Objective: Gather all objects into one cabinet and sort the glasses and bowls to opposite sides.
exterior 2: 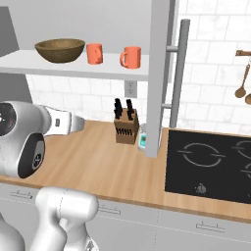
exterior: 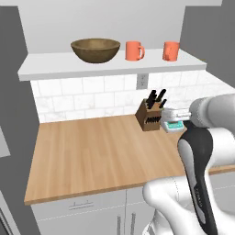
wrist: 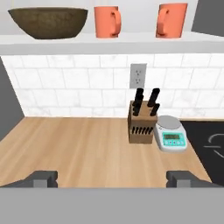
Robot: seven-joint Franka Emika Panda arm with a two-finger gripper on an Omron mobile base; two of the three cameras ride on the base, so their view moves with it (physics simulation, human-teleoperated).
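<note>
Hand view alone shows the kitchen scale unobstructed beside knife block.

Base views flank arm, facing shelf; hand view faces it level; all share knife block.

Legible text: we find none. The kitchen scale on the worktop has a green display panel, its marks too small for us to read. The mugs, bowl and knife block carry no lettering.
</note>
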